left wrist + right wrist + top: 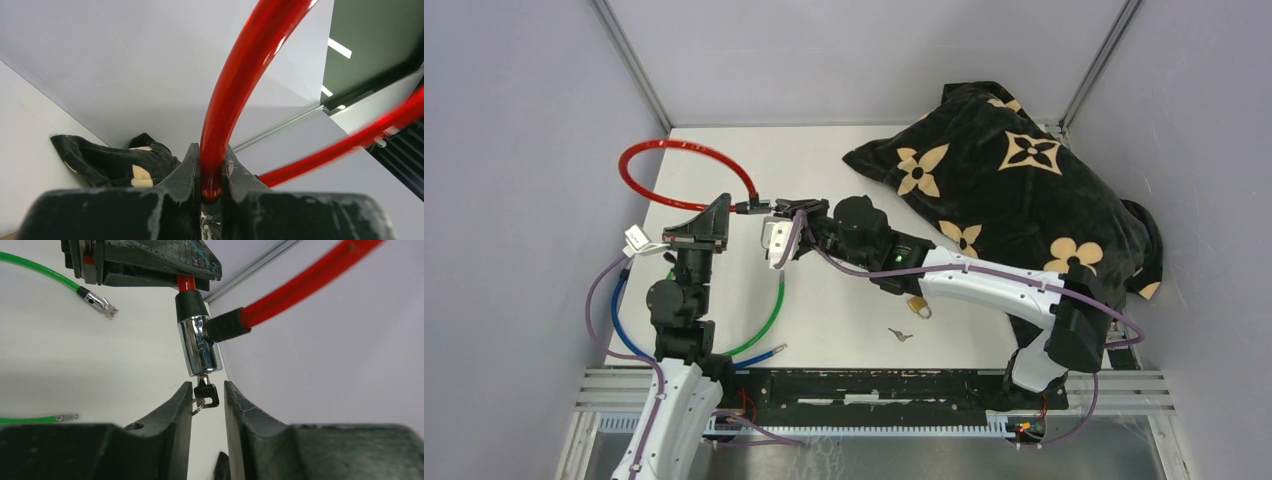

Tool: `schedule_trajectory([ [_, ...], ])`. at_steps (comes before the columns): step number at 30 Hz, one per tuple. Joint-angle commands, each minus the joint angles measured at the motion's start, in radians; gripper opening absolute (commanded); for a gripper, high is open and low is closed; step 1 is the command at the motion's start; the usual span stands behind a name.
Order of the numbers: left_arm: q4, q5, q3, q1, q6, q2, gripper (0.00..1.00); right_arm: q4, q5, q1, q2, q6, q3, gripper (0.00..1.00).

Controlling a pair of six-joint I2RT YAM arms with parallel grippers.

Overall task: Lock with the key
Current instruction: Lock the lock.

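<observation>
A red cable lock [674, 148] loops over the table's left back. My left gripper [729, 208] is shut on the red cable [235, 85] just above its chrome lock cylinder [200, 345]; its fingers [190, 170] press the cable from both sides. The cable's other end is plugged into the cylinder's side. A small black-headed key [206, 392] with a ring sticks out of the cylinder's lower end. My right gripper [207, 390] is open, its fingertips straddling the key head, with a gap on the right side. In the top view the right gripper [769, 212] meets the cylinder.
A black cloth bag with tan flowers [1024, 190] fills the back right. A brass padlock [917, 305] and a loose key [900, 334] lie under the right arm. A green cable [769, 310] and a blue cable [624, 330] curve around the left arm.
</observation>
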Motion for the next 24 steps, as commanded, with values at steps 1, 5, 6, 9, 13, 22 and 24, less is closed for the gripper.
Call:
schedule_trajectory([
  [1, 0.126, 0.018, 0.019, 0.002, 0.056, -0.007, 0.02, -0.024, -0.073, -0.013, -0.032, -0.008, 0.054, 0.37],
  [5, 0.218, 0.033, 0.016, 0.004, 0.127, -0.015, 0.02, -0.081, -0.17, -0.048, -0.061, 0.015, 0.053, 0.5],
  [6, 0.234, 0.039, 0.016, 0.003, 0.142, -0.015, 0.02, -0.099, -0.2, -0.058, -0.069, 0.023, 0.059, 0.54],
  [9, 0.278, 0.075, 0.012, 0.003, 0.189, -0.017, 0.02, -0.197, -0.308, -0.098, -0.07, 0.061, 0.109, 0.66],
  [13, 0.323, 0.129, 0.004, 0.003, 0.264, -0.018, 0.02, -0.321, -0.48, -0.165, -0.058, 0.146, 0.195, 0.75],
  [22, 0.351, 0.198, 0.002, 0.003, 0.407, -0.02, 0.02, -0.5, -0.797, -0.278, 0.027, 0.31, 0.335, 0.76],
  [24, 0.355, 0.2, 0.002, 0.002, 0.399, -0.017, 0.02, -0.456, -0.816, -0.278, 0.027, 0.348, 0.311, 0.75],
])
